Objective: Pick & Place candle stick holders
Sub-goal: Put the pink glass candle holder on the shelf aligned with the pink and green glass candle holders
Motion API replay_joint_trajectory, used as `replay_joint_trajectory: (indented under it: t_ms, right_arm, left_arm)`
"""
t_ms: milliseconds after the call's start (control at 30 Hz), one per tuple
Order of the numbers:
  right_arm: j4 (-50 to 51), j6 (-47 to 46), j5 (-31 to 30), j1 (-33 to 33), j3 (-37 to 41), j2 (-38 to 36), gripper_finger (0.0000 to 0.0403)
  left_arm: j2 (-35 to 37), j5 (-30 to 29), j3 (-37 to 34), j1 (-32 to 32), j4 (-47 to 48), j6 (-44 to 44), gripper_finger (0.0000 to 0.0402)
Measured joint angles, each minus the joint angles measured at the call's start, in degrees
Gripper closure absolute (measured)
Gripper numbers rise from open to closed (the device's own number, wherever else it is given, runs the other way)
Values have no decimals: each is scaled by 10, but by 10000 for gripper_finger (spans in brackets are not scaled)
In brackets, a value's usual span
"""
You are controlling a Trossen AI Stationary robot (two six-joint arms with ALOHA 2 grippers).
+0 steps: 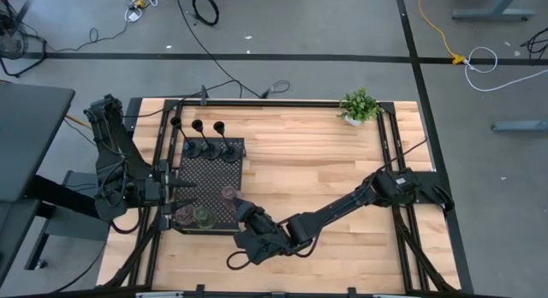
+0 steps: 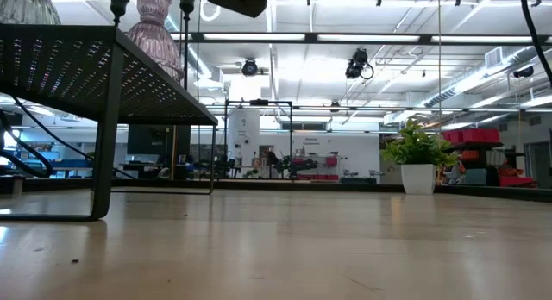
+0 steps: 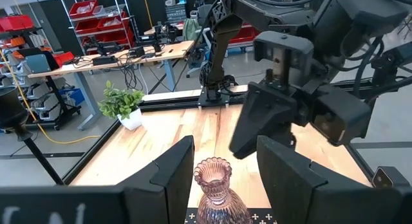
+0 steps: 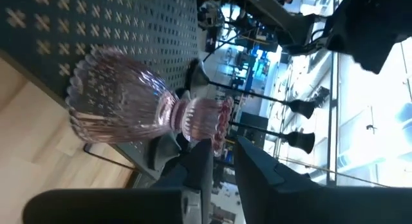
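Pink holder on tray, right gripper at its rim.
Pink candle stick holder (image 4: 138, 111) stands upright at the black tray's (image 1: 210, 185) near right corner; right gripper (image 4: 219, 156) fingers slightly parted beside its top, grip uncertain; left gripper (image 3: 222, 176) spread at the left edge.

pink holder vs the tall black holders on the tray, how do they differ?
The pink holder is squat, ribbed, translucent glass with an hourglass waist; the tall black holders are thin opaque stems on round bases. The pink holder stands near the tray's front edge beside the right gripper; the tall black holders line its far edge. All stand upright on the black perforated tray.
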State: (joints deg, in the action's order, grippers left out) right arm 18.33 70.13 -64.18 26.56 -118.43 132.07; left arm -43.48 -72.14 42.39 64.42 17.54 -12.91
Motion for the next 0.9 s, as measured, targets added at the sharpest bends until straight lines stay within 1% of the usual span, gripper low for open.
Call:
replay_joint_trajectory:
  t_ms: [167,233,300,367,467,500,633,733,900]
  right_arm:
    - [-17,-4,5,13,0,0,337]
    - [-17,-2,-19,14,0,0,337]
    - [-17,-9,-56,9,0,0,337]
    - [-17,-29,-68,-2,0,0,337]
    - [7,-61,-31,-15,0,0,337]
    - [20,-68,-27,-18,0,0,337]
    - [57,-120,-39,-35,0,-1,337]
    - [67,-142,-25,-47,0,-1,337]
    - [82,-177,36,-52,0,-1,337]
  left_arm:
    - [0,0,0,0,0,0,229]
    - [0,0,0,0,0,0,229]
    - [0,0,0,0,0,0,229]
    - [0,0,0,0,0,-6,229]
    - [0,0,0,0,0,-15,229]
    - [0,0,0,0,0,-16,229]
    - [0,0,0,0,0,-16,229]
    - [0,0,0,0,0,-15,229]
    - [0,2,0,0,4,-15,229]
